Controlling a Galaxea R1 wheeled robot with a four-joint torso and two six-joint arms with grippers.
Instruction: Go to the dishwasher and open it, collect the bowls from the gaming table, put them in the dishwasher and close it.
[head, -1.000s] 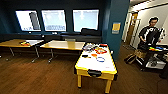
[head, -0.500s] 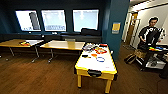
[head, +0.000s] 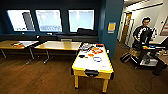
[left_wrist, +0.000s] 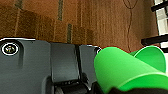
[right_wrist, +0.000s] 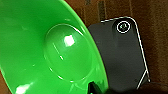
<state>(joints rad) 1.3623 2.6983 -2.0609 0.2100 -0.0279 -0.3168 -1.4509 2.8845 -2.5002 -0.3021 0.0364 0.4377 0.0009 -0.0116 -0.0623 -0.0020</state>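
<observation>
A green bowl (right_wrist: 50, 50) fills the right wrist view and another green bowl (left_wrist: 125, 67) the left wrist view, both over brown floor, so some collecting appears done; which jaws grasp which bowl cannot be told. The yellow gaming table (head: 92, 71) stands ahead, its surface carrying an orange ring-shaped item (head: 90, 55) and other bright items, so bowls may remain. Wooden tables (head: 60, 45) stand beyond; a person (head: 142, 33) beside a cart (head: 146, 56) stands well apart. The dishwasher lies elsewhere.

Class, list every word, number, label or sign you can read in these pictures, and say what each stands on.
None can be read.
Yellow notice on the teal pillar: too blurred.
Coloured items on the yellow table: any print too small.
Green bowl: no marking visible.
</observation>
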